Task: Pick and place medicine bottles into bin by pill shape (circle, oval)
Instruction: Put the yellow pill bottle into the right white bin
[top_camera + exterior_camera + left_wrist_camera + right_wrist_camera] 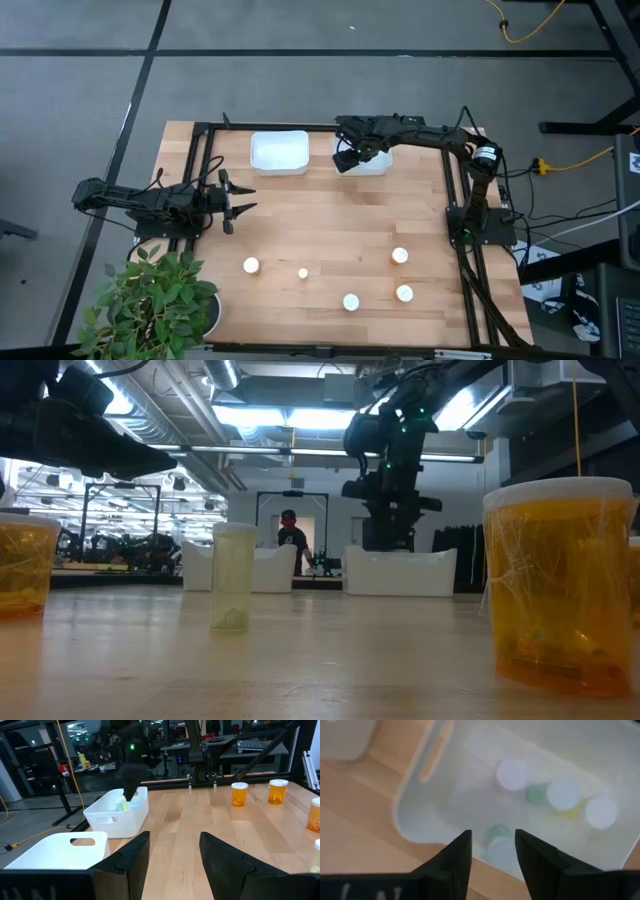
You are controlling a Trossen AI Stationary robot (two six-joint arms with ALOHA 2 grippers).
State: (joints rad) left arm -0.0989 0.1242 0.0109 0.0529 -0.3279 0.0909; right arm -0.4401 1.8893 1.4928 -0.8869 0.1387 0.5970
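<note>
Right wrist view looks down past the right gripper (pixel 492 851), fingers parted and empty, into the right-hand bin (pixel 420 815) holding several bottles (pixel 565 794). This drop looks finished; next comes reaching for one of five bottles (pixel 400 256) standing on the desk (pixel 320 220). Left gripper (pixel 243 200) waits, fingers spread.

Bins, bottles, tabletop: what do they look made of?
Right bin: likely white moulded plastic, matte, thin walls, cut-out handle; the left bin looks the same. Orange bottle: translucent amber plastic, glossy highlights, opaque white cap. Pale bottle: clear or greenish plastic, probably. Table: light wood planks with visible grain, satin; dark metal frame, apparently.
</note>
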